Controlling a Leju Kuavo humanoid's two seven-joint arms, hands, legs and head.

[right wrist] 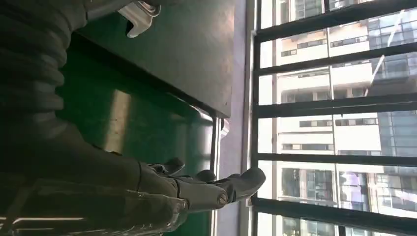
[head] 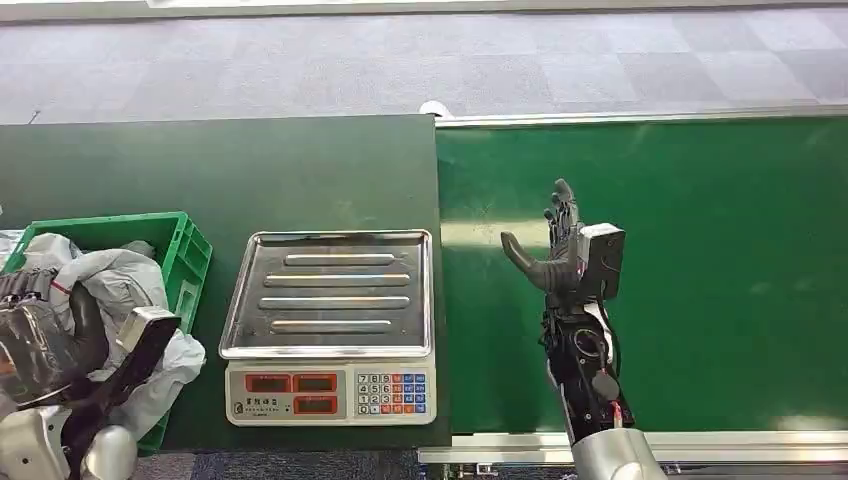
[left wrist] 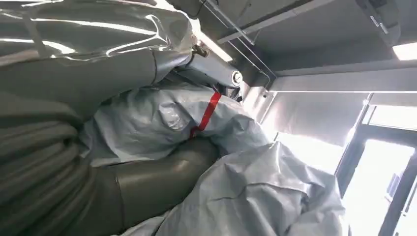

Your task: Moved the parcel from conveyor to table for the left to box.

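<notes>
Two silver arms reach in from the near edge of a dark green table (head: 200,160) and a brighter green conveyor (head: 700,250) to its right. At near left, the left hand (head: 95,345) lies in a green crate (head: 185,250), pressed among crumpled grey plastic parcels; its thumb (left wrist: 162,179) rests against a grey parcel (left wrist: 162,118) marked with a red stripe, though whether the fingers actually grip it cannot be told (the bags hide most of them). Just right of the crate, on the table's near edge, stands an electronic scale (head: 330,395) with red displays, a coloured keypad and a ribbed steel pan. Further right, over the conveyor belt, the right hand (head: 560,250) is held upright, palm toward the scale, thumb spread wide from straight fingers (right wrist: 246,179) and holding nothing. Along the belt's far edge runs a metal rail (head: 640,118), and past it lies grey tiled floor (head: 400,60). Barred windows (right wrist: 334,118) facing other buildings appear in the right wrist view.
</notes>
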